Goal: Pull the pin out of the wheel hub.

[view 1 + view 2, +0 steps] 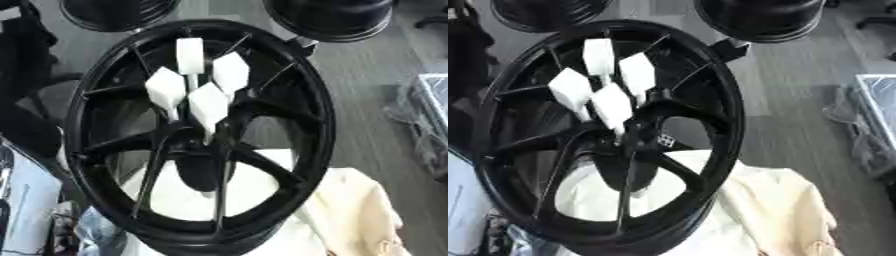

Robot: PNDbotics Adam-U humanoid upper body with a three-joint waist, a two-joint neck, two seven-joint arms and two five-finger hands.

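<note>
Although neither hand of the robot shows in either view, so that their state cannot be told, the work itself is plain to see. Largest is the black wheel hub (199, 135), standing tilted and filling most of the frame, its lower rim resting on a cream cloth (350, 210) at 5 o'clock; it looks rigid, heavy metal and unlikely to shift under a pull. Four white pins (191, 55), with flat blocky heads on thin stems, stand clustered at 12 o'clock from the hub centre, their stems converging toward the centre bore. One pin (612, 106), the lowest, sits nearest the centre. Judged by appearance, the pins are light, stiff plastic, smooth-faced and possibly slippery; hold is best taken across the flat sides of a head, pulling along the stem's line to avoid snapping it.
</note>
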